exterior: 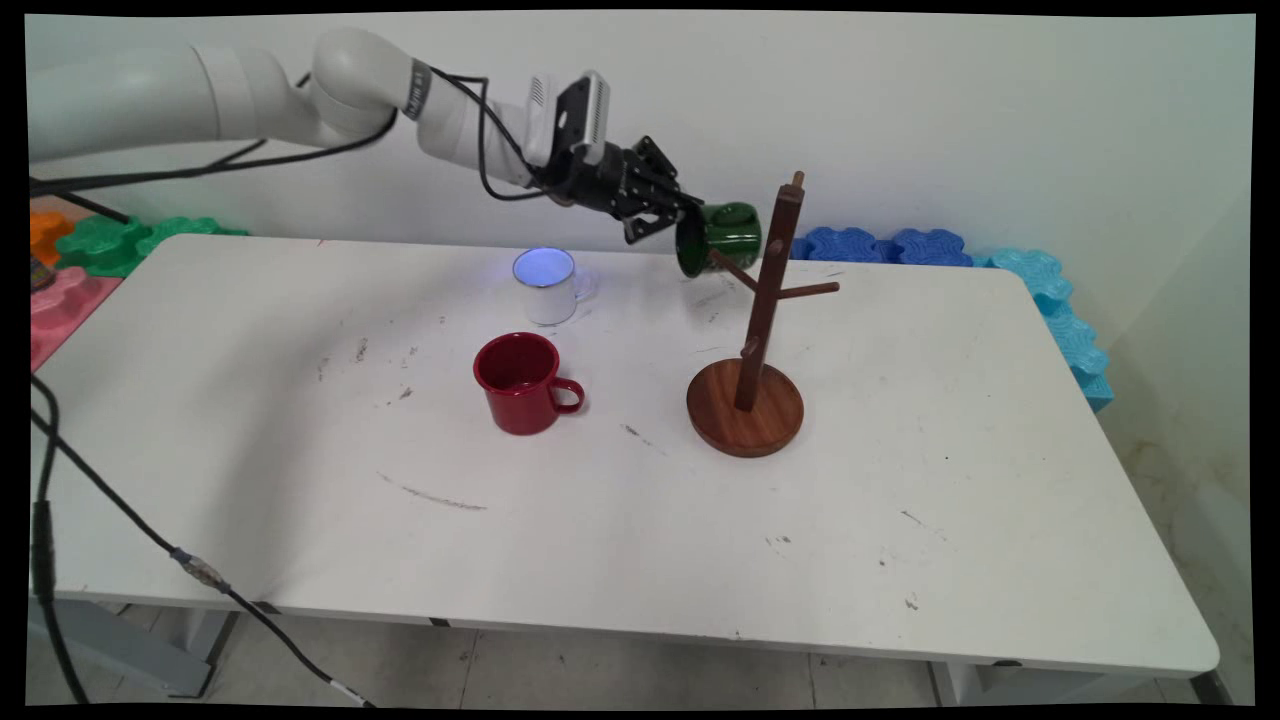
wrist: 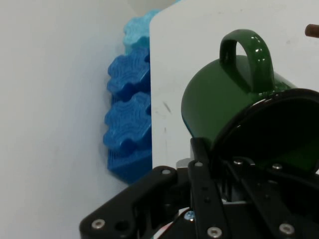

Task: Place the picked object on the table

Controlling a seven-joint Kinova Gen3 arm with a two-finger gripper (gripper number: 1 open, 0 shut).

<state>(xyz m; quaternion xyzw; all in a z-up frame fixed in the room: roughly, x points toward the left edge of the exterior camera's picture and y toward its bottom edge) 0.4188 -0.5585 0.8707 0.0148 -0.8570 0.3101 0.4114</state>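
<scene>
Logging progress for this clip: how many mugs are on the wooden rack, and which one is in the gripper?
None hang on the mug tree; its pegs show bare. The gripper holds the green mug by its rim, tipped sideways beside the post. The red mug and white mug stand upright on the table.

Soft, even light fills the room, leaving the white table (exterior: 620, 520) bright and free of glare. Faint shadows fall just beside the red mug (exterior: 520, 383) and the wooden stand (exterior: 748, 400), on their near and right sides. The table's straight edges bow slightly toward the main view's corners. In the hand view, a pale highlight gleams along the handle of the green mug (wrist: 229, 99), which stands sharp, while the black gripper (wrist: 219, 204) below the mug is dark but also fairly sharp.
</scene>
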